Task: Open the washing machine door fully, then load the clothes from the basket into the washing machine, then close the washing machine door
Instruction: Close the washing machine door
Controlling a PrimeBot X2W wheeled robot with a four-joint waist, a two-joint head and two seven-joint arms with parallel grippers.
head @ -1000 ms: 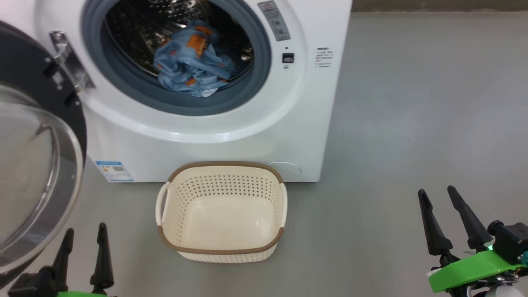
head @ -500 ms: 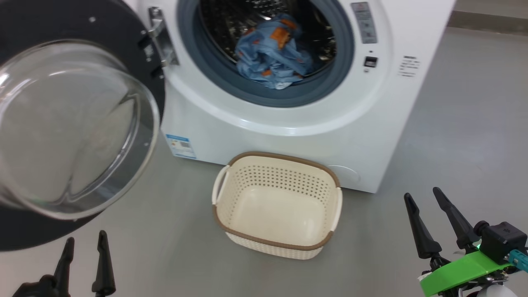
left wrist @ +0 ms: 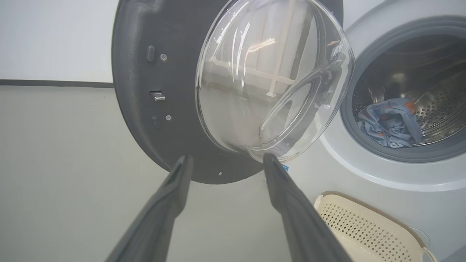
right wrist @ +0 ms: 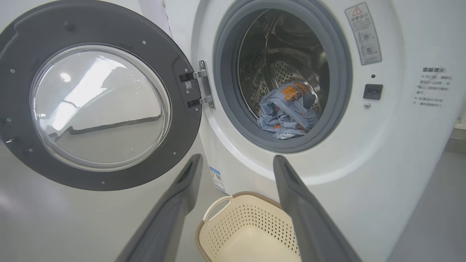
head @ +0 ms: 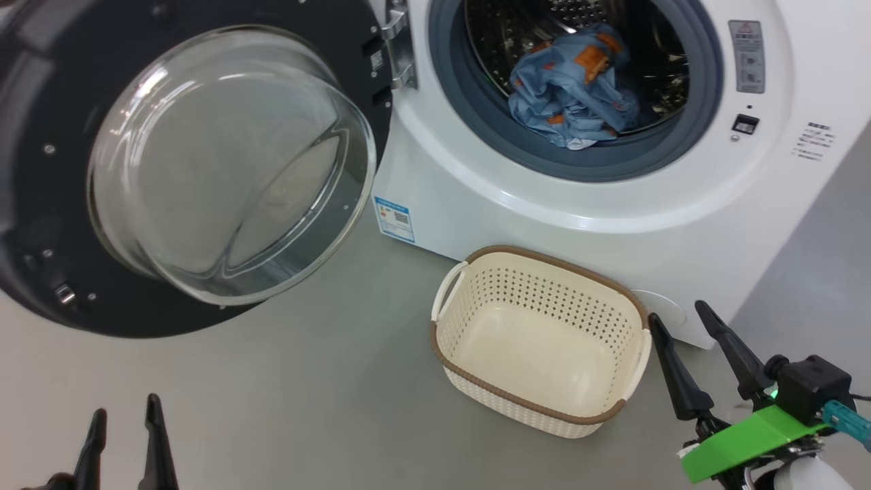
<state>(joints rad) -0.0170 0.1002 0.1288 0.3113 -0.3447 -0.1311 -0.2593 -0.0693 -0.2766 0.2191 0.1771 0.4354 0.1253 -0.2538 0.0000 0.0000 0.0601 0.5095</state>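
**A:** Where does everything stand?

**B:** The large round black-rimmed door with the clear glass bowl [head: 224, 163] hangs wide at nine o'clock of the big white front-loading washing machine [head: 612, 204]. The soft light-blue printed clothes [head: 571, 88] lie in its drum. The small cream perforated plastic basket [head: 537, 289] sits bare at six o'clock.

**A:** Claws?

**B:** The left gripper [head: 126, 405] and right gripper [head: 678, 310] are both spread apart, holding nothing.

**A:** And closing it?

**B:** It's probably stiff, hinged and fairly weighty. I'd push the black rim opposite the hinge, not the slick glass. The grey floor [head: 340, 381] gives room, though the basket sits near the swing.
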